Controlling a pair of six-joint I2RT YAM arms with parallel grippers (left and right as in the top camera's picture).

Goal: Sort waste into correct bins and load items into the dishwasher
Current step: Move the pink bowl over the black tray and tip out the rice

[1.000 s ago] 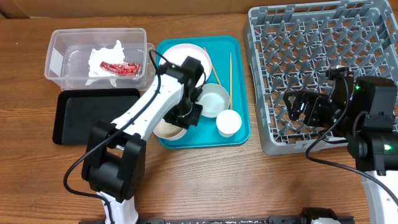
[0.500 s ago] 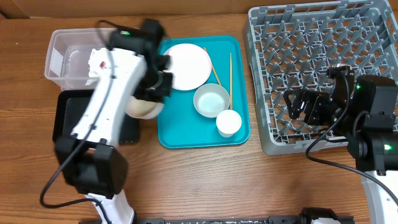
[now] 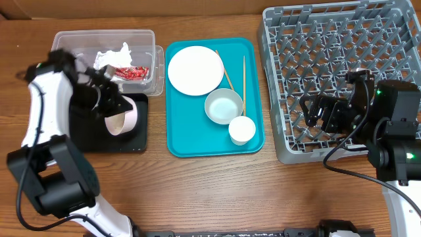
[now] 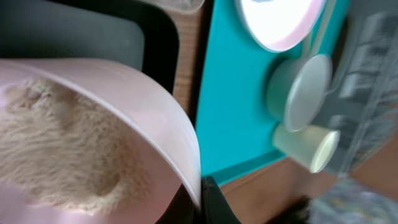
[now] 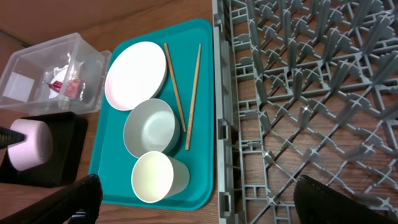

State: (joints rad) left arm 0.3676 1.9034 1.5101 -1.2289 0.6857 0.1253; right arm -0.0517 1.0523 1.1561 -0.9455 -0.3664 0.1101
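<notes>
My left gripper (image 3: 108, 105) is shut on the rim of a pale pink bowl (image 3: 123, 113), held tilted on edge over the black tray (image 3: 82, 139). In the left wrist view whitish rice scraps (image 4: 62, 143) lie in this bowl (image 4: 149, 106), with the fingers (image 4: 202, 199) pinching its rim. The clear tub (image 3: 66, 49) holds the white napkin (image 3: 108, 59) and red wrapper (image 3: 131, 72). A plate (image 3: 195, 70), the grey-blue bowl (image 3: 223, 105), white cup (image 3: 242, 130) and chopsticks (image 3: 244, 76) lie on the teal tray (image 3: 197, 141). My right gripper (image 3: 322, 112) is open and empty over the rack's front left.
The grey dish rack (image 3: 342, 66) fills the right side and holds no dishes. The tub sits right behind the black tray, and the teal tray lies between them and the rack. Bare wooden table runs along the front.
My left arm carried the pink bowl with rice from the teal tray leftward to above the black tray and tipped it on edge. The right arm has not moved.
</notes>
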